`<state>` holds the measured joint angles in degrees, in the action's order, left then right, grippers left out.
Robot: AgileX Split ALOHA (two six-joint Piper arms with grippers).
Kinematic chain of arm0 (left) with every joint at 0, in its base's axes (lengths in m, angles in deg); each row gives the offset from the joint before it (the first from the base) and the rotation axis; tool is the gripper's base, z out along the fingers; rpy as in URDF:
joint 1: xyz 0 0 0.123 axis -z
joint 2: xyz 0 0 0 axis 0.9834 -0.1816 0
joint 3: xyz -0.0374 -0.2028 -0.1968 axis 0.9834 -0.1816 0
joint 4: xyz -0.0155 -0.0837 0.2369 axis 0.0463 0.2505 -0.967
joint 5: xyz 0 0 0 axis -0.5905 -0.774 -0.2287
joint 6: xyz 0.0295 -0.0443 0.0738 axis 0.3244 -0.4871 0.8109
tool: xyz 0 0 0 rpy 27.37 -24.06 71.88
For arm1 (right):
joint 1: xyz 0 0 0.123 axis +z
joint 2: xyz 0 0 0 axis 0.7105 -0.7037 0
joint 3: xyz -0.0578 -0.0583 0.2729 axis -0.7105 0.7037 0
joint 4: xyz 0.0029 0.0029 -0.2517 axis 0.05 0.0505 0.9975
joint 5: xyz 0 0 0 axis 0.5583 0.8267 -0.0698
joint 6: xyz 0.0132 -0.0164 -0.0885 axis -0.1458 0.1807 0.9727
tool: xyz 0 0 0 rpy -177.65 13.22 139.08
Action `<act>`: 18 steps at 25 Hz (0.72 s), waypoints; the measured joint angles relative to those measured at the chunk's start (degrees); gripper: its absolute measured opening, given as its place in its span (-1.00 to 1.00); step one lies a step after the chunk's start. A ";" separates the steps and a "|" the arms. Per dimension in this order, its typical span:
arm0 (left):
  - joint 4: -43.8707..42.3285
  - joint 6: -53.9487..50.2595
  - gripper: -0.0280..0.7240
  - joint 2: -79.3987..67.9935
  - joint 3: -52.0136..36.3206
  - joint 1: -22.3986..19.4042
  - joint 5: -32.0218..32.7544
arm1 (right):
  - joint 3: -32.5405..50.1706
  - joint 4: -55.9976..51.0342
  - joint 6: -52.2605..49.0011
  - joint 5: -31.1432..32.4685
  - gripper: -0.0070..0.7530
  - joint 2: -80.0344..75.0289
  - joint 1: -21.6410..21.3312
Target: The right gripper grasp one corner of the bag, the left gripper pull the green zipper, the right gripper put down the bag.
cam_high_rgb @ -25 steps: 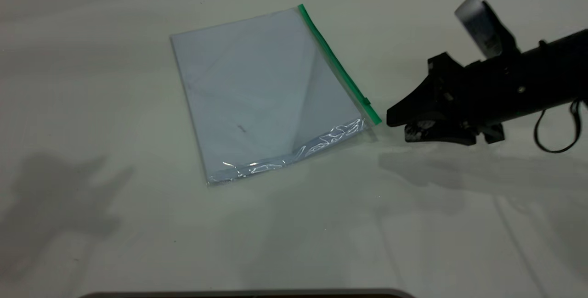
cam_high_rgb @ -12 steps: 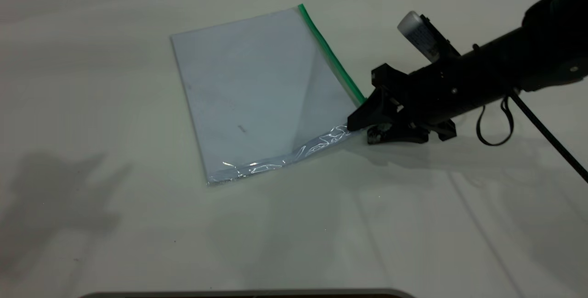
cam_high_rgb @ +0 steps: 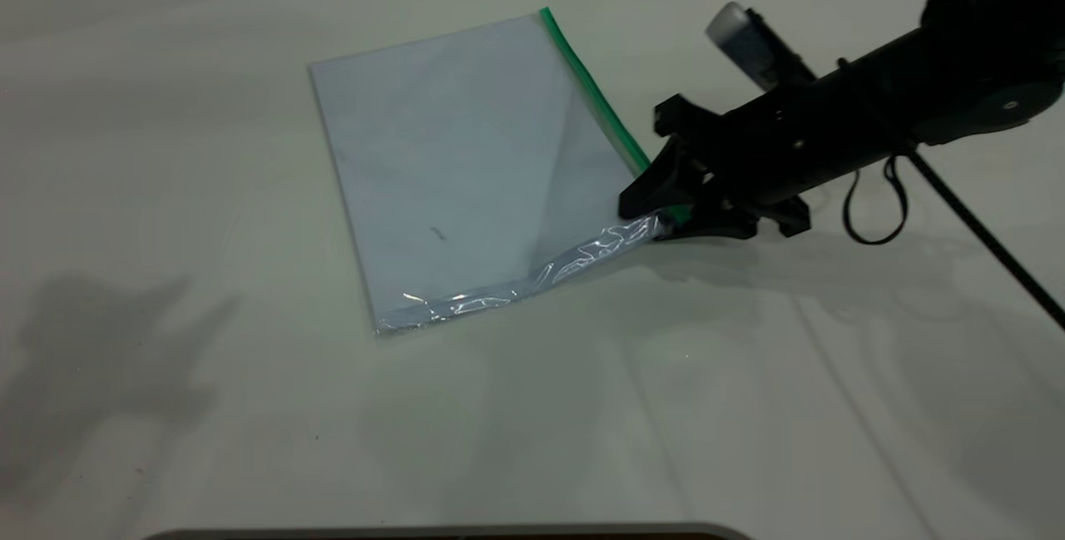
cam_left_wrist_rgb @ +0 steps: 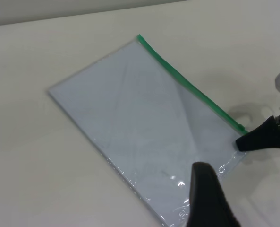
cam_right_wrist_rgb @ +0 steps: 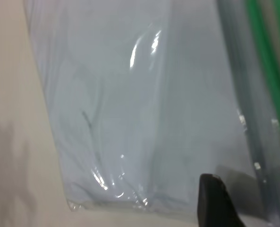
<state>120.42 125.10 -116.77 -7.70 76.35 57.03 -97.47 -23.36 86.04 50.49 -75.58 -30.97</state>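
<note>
The bag (cam_high_rgb: 466, 174) lies flat on the surface (cam_high_rgb: 250, 407), its zipper (cam_high_rgb: 595, 95) running from 12 o'clock toward 4 o'clock in the exterior view. The right gripper (cam_high_rgb: 657, 220) reaches in from 3 o'clock, its parted jaws straddling the near corner (cam_high_rgb: 661, 224) of the zipper edge (not yet clamped). The left gripper (cam_left_wrist_rgb: 208, 198) hovers high off to the side of the bag; it is open.

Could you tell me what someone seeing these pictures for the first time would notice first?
Most likely the right gripper, reaching in from the right, its jaws around the near corner of the bag at the end of the green zipper. The clear bag lies flat mid-table. The left gripper's finger hovers high off to the side of the bag.
</note>
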 joint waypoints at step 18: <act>0.00 0.48 0.33 0.00 0.00 0.00 -0.45 | -1.47 25.72 -5.08 12.57 -0.89 4.39 0.45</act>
<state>120.42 125.58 -116.77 -7.70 76.35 56.58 -98.95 2.36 80.96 63.06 -71.19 -30.51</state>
